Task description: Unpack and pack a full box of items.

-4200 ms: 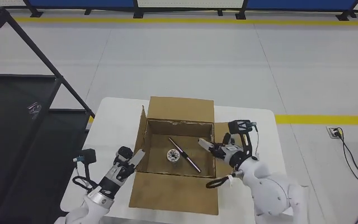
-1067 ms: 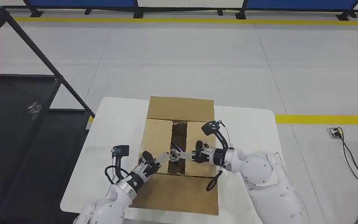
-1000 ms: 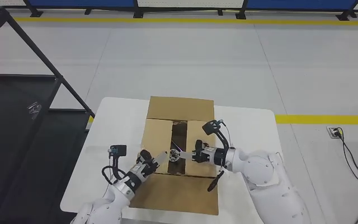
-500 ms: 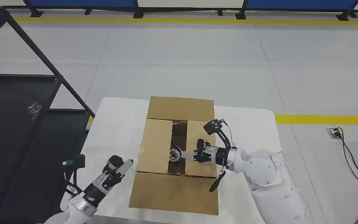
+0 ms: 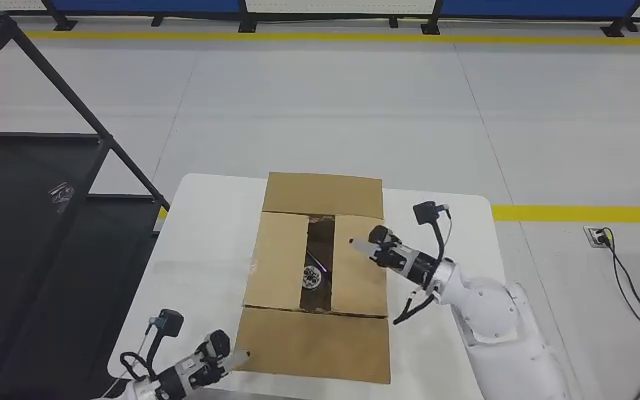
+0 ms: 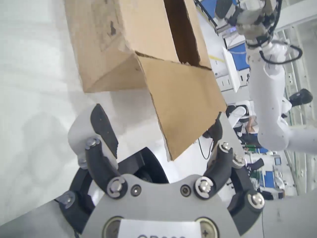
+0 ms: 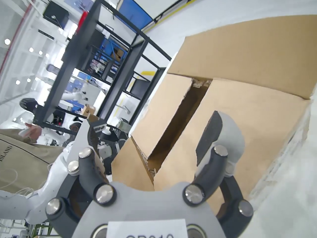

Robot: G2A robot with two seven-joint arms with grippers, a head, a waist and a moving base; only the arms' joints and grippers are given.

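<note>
The cardboard box [image 5: 315,270] stands mid-table, its two side flaps folded in with a dark gap between them. Through the gap I see a round metallic item [image 5: 312,274]. The front flap [image 5: 310,345] and back flap [image 5: 322,193] lie spread outward. My left gripper [image 5: 228,352] is open by the front flap's left corner; in the left wrist view this gripper [image 6: 161,130] has that flap's corner [image 6: 173,115] between its fingers without touching. My right gripper [image 5: 365,243] hovers open over the right side flap [image 7: 223,125], and its wrist view shows the gripper [image 7: 153,137] holding nothing.
The white table [image 5: 200,250] has bare room left and right of the box. A black metal rack [image 5: 60,200] stands beyond the table's left edge. My left gripper sits close to the table's front edge.
Both side flaps have been folded in over the box. Since then the left gripper pulled back toward the front-left table edge, and the right gripper drew rightward.
</note>
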